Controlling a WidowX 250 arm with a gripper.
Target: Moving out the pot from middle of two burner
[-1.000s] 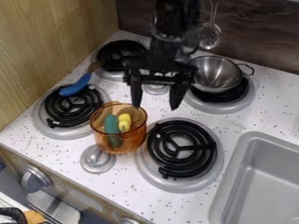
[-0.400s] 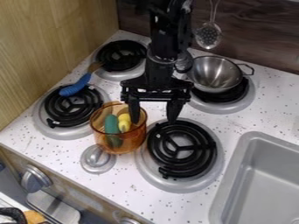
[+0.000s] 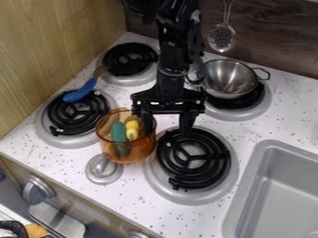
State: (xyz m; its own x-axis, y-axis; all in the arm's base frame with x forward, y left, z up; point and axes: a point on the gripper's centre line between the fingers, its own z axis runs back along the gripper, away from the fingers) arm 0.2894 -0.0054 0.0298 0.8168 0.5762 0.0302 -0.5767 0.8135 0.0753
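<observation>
bright even light, soft shadows, slight blur, pale glints on metal

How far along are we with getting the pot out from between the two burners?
Done: the open gripper is down beside the orange pot, one finger at its rim. In hand: nothing gripped. Left: the whole move, as the pot sits between the left burner and right burner.

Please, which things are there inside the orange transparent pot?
The pot holds a green piece and a yellow piece. What lies beneath them is hidden, and the gripper covers some of its right side.
</observation>
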